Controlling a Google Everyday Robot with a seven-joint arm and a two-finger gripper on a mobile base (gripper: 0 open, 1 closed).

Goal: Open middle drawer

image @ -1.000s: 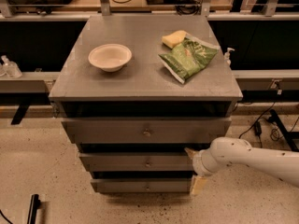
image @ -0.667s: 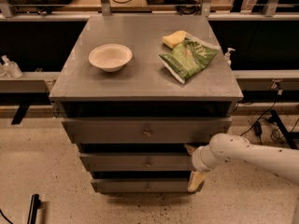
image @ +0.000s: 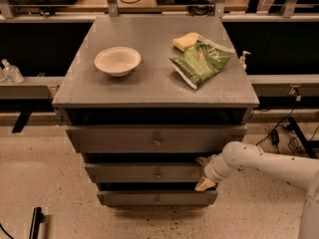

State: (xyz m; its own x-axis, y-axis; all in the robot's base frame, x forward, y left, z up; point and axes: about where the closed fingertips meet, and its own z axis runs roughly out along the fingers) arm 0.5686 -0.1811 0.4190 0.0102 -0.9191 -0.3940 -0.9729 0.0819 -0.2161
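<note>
- Middle drawer (image: pixel 139 173): grey front, second of three on the cabinet (image: pixel 149 91). Its small round knob (image: pixel 157 174) sits at the centre of the front.
- Top drawer (image: pixel 114 141) is directly above the knob and bottom drawer (image: pixel 129 198) directly below it. A dark gap separates each front.
- Gripper (image: pixel 203 172): right of the knob, level with it, at the right end of the middle front. The white arm (image: pixel 269 163) reaches in from further right.
- Cannot tell whether the gripper is clamped on the front's end or released.
- Judgement: the drawer looks barely out, if at all, so the pull is still to do.
- To do it well, make sure of a firm hold on that end or shift left to the knob. Pull straight out and level, since an off-centre tug may skew the drawer on its runners.
- Keep clear of the fronts above and below the knob.
- Bowl (image: pixel 117 60) and green bag (image: pixel 201 61) rest on top, well above the knob. Pull smoothly so they don't shift.
</note>
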